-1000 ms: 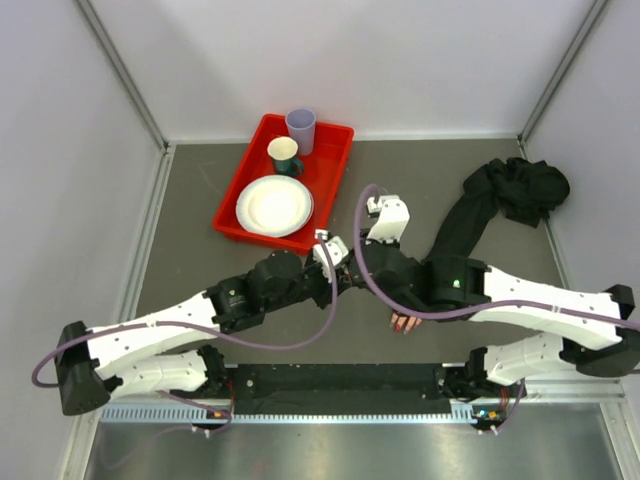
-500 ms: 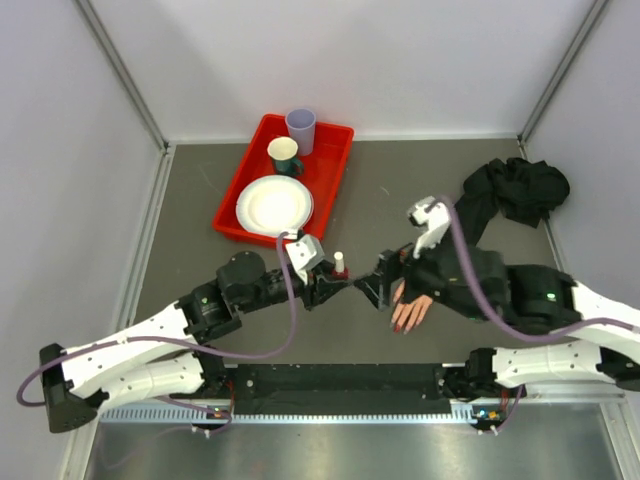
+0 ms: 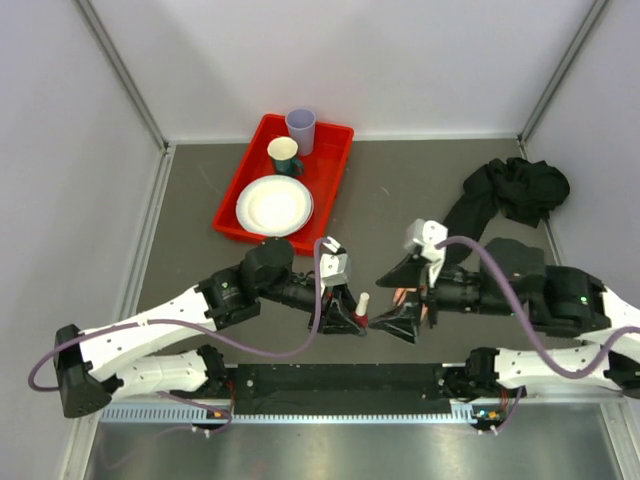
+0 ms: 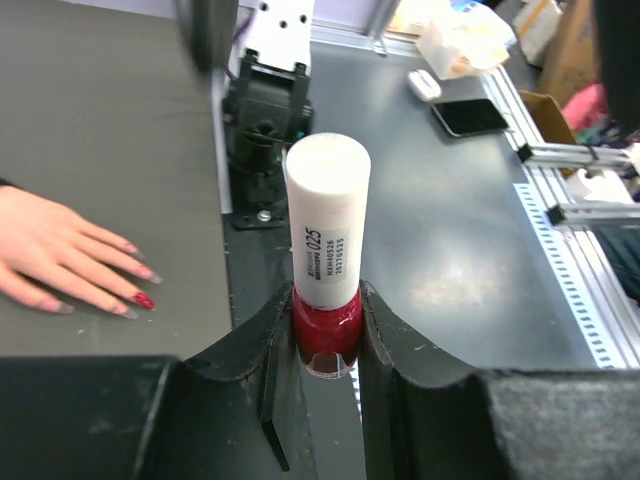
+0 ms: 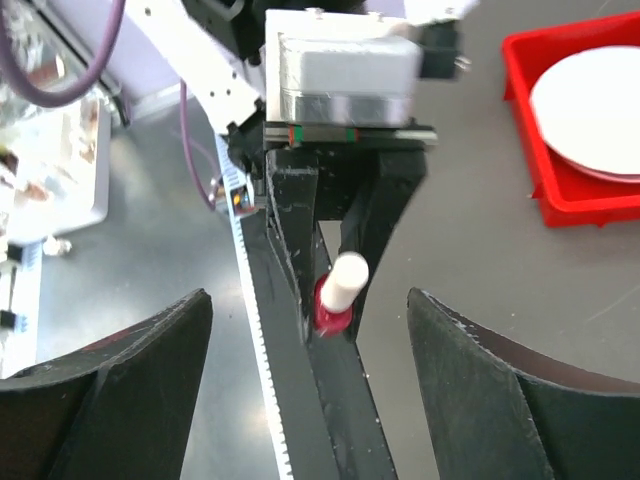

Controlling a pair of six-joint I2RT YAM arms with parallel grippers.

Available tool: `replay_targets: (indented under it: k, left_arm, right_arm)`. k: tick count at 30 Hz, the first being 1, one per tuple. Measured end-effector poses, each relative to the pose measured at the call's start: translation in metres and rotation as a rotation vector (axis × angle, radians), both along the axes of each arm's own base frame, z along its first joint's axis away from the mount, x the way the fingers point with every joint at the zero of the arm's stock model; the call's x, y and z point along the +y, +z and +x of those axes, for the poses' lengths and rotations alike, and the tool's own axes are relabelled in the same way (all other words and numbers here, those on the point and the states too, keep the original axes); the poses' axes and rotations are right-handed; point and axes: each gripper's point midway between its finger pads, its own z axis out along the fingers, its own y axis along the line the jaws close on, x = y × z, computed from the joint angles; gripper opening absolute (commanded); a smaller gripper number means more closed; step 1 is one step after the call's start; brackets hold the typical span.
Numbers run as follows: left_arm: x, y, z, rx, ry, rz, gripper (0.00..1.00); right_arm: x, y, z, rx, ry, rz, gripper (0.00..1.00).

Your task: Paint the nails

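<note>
My left gripper (image 4: 325,312) is shut on the red glass base of a polish bottle (image 4: 327,235) whose tall white cap stands free above the jaws. In the top view the left gripper (image 3: 345,318) holds the bottle (image 3: 362,303) near the table's front edge. My right gripper (image 3: 377,304) faces it, open, with the cap pointing into the gap between its fingers; the bottle (image 5: 338,290) lies ahead of the right gripper (image 5: 308,300), untouched. The mannequin hand (image 4: 55,262) rests flat right of centre. One of its nails (image 4: 143,300) is red and the others are pale. From above, my right gripper hides most of the hand.
A red tray (image 3: 229,216) at the back holds a white plate (image 3: 274,205), a green cup (image 3: 284,155) and a lilac cup (image 3: 300,128). The hand's black sleeve (image 3: 508,190) is bunched at the back right. The arm-base rail (image 3: 340,385) runs along the front edge.
My right gripper has gone from shut to open and swung round to face the bottle. My left gripper has carried the bottle toward the front edge.
</note>
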Motion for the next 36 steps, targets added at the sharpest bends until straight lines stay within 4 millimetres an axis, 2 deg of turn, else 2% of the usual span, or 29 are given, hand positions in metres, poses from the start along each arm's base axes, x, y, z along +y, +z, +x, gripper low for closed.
replay_targets:
  k: [2, 7, 8, 11, 16, 18, 19, 20, 23, 28, 36]
  left_arm:
    - [-0.001, -0.002, -0.004, 0.015, -0.026, 0.008, 0.00]
    - [0.000, -0.005, -0.012, 0.044, -0.078, 0.020, 0.00]
    - [0.001, -0.004, -0.013, 0.046, -0.085, 0.020, 0.00]
    - [0.001, 0.000, -0.015, 0.045, -0.100, 0.013, 0.00]
    - [0.002, 0.000, -0.016, 0.044, -0.103, 0.017, 0.00]
    - [0.003, -0.001, -0.016, 0.044, -0.103, 0.023, 0.00]
    - [0.003, -0.002, -0.016, 0.044, -0.104, 0.026, 0.00]
    - [0.004, -0.003, -0.017, 0.045, -0.107, 0.030, 0.00]
    - [0.004, -0.005, -0.017, 0.041, -0.104, 0.041, 0.00]
    - [0.006, -0.010, 0.003, 0.006, 0.037, 0.072, 0.00]
    - [0.020, -0.012, 0.074, -0.124, 0.488, 0.120, 0.00]
  right_arm:
    - [0.008, -0.008, 0.000, 0.001, 0.020, -0.033, 0.61]
    - [0.021, -0.024, 0.009, 0.025, 0.043, -0.089, 0.58]
    - [0.021, -0.024, 0.010, 0.030, 0.044, -0.089, 0.50]
    - [0.018, -0.022, 0.013, 0.038, 0.059, -0.077, 0.34]
    - [0.019, -0.023, 0.004, 0.070, 0.136, -0.066, 0.34]
    - [0.020, -0.024, -0.001, 0.080, 0.162, -0.069, 0.22]
    - [0.021, -0.025, -0.002, 0.082, 0.173, -0.071, 0.04]
    - [0.022, -0.026, -0.002, 0.080, 0.177, -0.074, 0.00]
    - [0.023, -0.029, 0.000, 0.091, 0.180, -0.082, 0.00]
    - [0.023, -0.035, 0.014, 0.084, 0.109, -0.087, 0.00]
    - [0.022, -0.041, 0.070, 0.146, -0.292, 0.007, 0.00]
